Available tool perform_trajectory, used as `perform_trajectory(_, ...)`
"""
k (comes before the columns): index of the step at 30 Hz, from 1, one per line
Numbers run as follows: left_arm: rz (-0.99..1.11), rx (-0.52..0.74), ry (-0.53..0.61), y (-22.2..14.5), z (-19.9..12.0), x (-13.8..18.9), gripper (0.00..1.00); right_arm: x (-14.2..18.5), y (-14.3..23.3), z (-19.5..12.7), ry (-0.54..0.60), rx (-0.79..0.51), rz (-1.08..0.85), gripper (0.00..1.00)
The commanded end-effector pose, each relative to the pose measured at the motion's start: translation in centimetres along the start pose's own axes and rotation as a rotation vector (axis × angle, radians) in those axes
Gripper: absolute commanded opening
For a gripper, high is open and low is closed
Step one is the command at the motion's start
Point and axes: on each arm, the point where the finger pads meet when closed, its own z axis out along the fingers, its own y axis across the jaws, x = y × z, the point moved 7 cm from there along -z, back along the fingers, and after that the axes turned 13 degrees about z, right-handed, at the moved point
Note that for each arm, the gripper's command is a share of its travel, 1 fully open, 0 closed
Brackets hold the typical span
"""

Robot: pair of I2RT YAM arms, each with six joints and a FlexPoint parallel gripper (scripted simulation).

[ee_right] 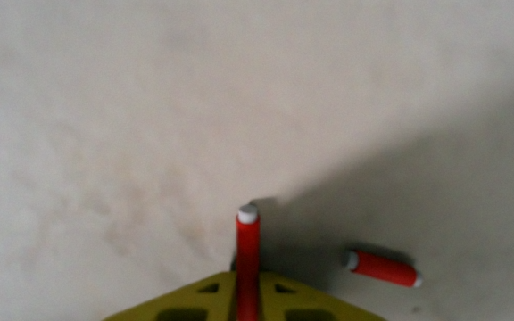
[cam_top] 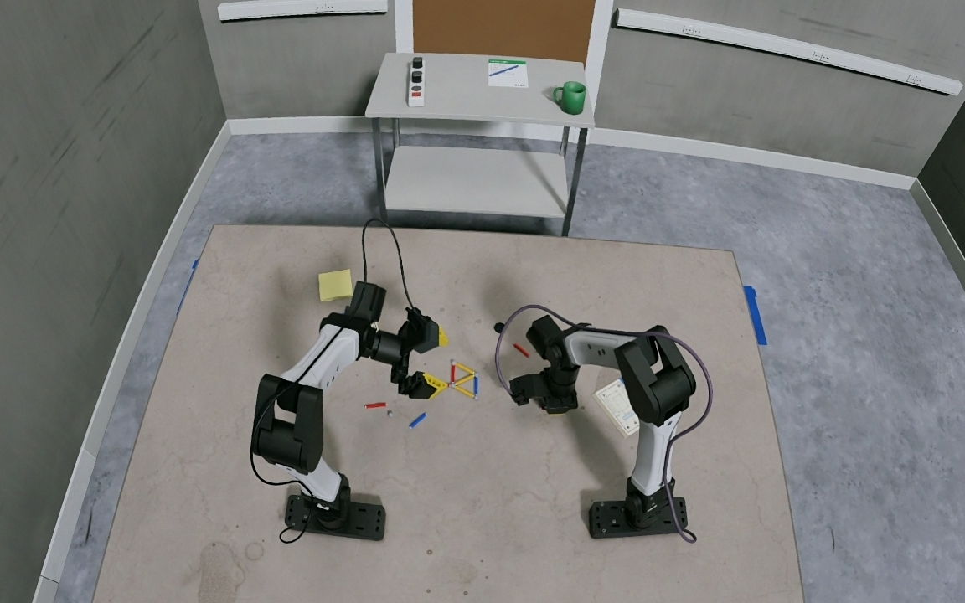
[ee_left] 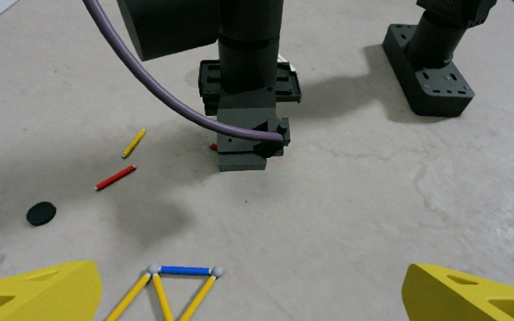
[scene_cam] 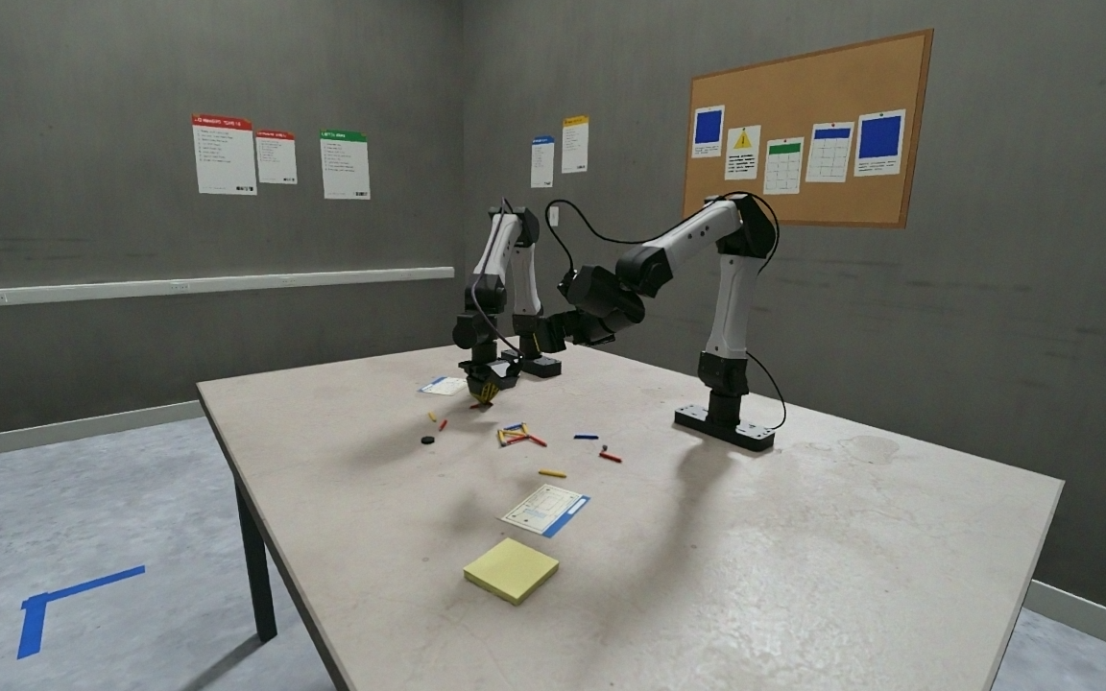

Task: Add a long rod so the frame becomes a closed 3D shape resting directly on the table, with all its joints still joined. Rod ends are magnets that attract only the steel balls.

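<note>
1. Right gripper (cam_top: pixel 557 414) (scene_cam: pixel 483 402) (ee_left: pixel 242 162) (ee_right: pixel 247 285): fingers together, clamped on the red rod (ee_right: pixel 248 254), whose white tip sticks out past them.
2. Short rod (ee_right: pixel 386 268): red, on the table (cam_top: pixel 471 487) (scene_cam: pixel 711 550) (ee_left: pixel 328 201) (ee_right: pixel 150 111), beside the right fingers, apart from them.
3. Left gripper (cam_top: pixel 439 359) (scene_cam: pixel 540 339) (ee_left: pixel 252 285): fingers wide apart, nothing between them.
4. Frame (cam_top: pixel 463 389) (scene_cam: pixel 512 427) (ee_left: pixel 185 270): near the left fingertips, well apart from the right ones; yellow, red and blue rods joined at steel balls.
5. Black disc (cam_top: pixel 498 327) (scene_cam: pixel 427 440) (ee_left: pixel 41 213): on the table, beyond the frame from the left fingers.
6. Loose blue rod (cam_top: pixel 417 420) (scene_cam: pixel 586 436): on the table near the left fingers.
</note>
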Motion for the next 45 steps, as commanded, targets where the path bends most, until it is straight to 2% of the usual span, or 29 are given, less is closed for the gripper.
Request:
perform_trajectory(1,0.017,-0.007,-0.012,0.2,-0.2,-0.2,1.00,0.2,-0.2,0.1,-0.015,0.008,0.000,0.02)
perform_trajectory(9,0.016,-0.007,-0.012,0.2,-0.2,-0.2,1.00,0.2,0.0,0.3,-0.010,0.003,0.003,0.00)
perform_trajectory(18,0.016,-0.007,-0.012,0.2,-0.2,-0.2,1.00,0.0,-0.2,-5.3,-0.021,0.016,0.002,0.00)
perform_trajectory(24,-0.018,-0.001,0.004,0.0,-0.2,0.2,1.00,-0.1,-0.3,-6.4,-0.025,0.022,0.021,0.00)
perform_trajectory(32,-0.141,-0.043,0.172,-2.1,-0.3,-1.2,1.00,-2.1,-2.3,-6.3,-0.173,0.176,0.206,0.00)
perform_trajectory(37,-0.184,-0.098,0.258,-3.8,-0.7,-3.0,1.00,-4.0,-3.8,-6.8,-0.352,0.283,0.390,0.00)
perform_trajectory(39,-0.184,-0.098,0.258,-3.8,-0.7,-3.0,1.00,-4.0,-3.8,-6.8,-0.352,0.283,0.390,0.00)
perform_trajectory(45,-0.236,-0.185,0.335,-6.0,-1.6,-4.6,1.00,-6.8,-3.8,-6.5,-0.604,0.320,0.592,0.00)
